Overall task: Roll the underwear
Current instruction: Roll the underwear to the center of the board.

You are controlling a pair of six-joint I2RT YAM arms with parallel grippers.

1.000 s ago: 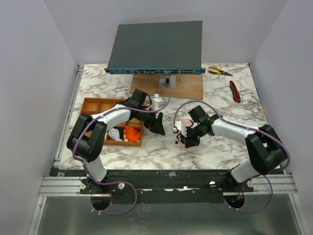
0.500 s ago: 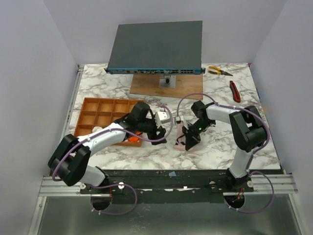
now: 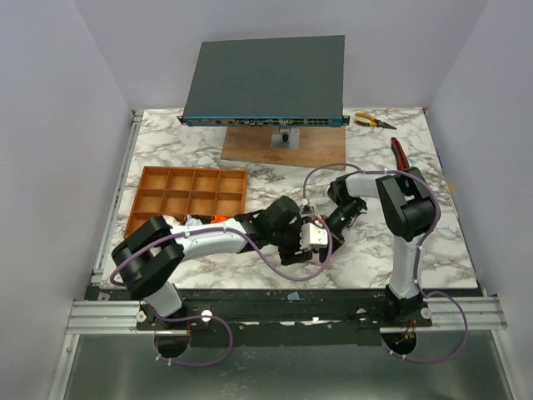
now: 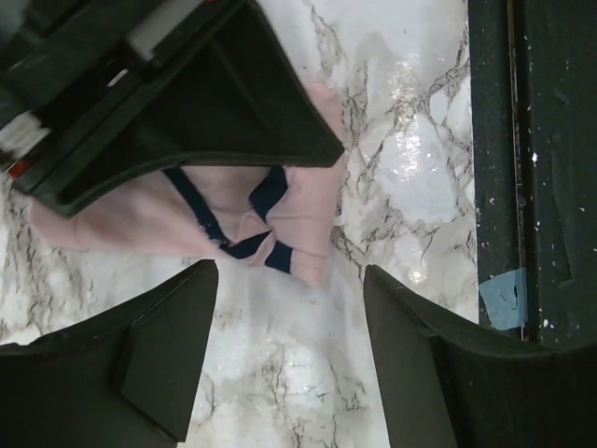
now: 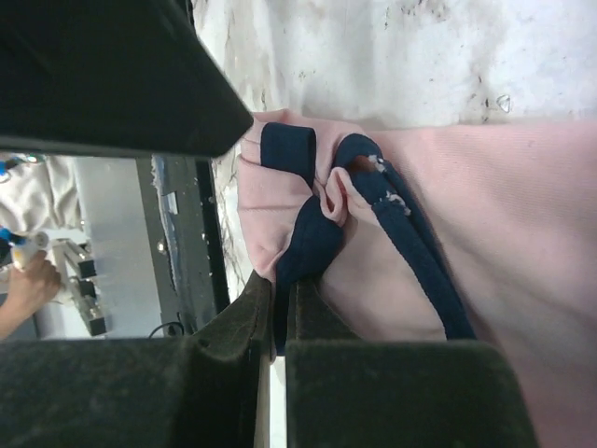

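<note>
The pale pink underwear [image 4: 298, 210] with dark edging lies on the marble just ahead of my left gripper [image 4: 289, 373]. That gripper is open and empty, its fingers either side of bare table. My right gripper [image 5: 280, 299] is shut on the dark edging of the pink underwear [image 5: 485, 233]. In the top view both grippers meet at the table's middle front, left [image 3: 310, 248] and right [image 3: 326, 225], and they hide most of the garment. An orange piece [image 3: 219, 219] and a white piece [image 3: 188, 222] lie by the tray's front edge, behind my left arm.
The orange-brown compartment tray [image 3: 179, 190] sits at left. A dark network switch [image 3: 266, 75] stands on a wooden board [image 3: 321, 150] at the back. Pliers [image 3: 373, 122] and a red-handled tool [image 3: 400, 155] lie at back right. The black front rail [image 4: 536, 187] is close by.
My left gripper has swung right from beside the tray to the pink underwear. My right arm has folded in closer, keeping its gripper at the garment.
</note>
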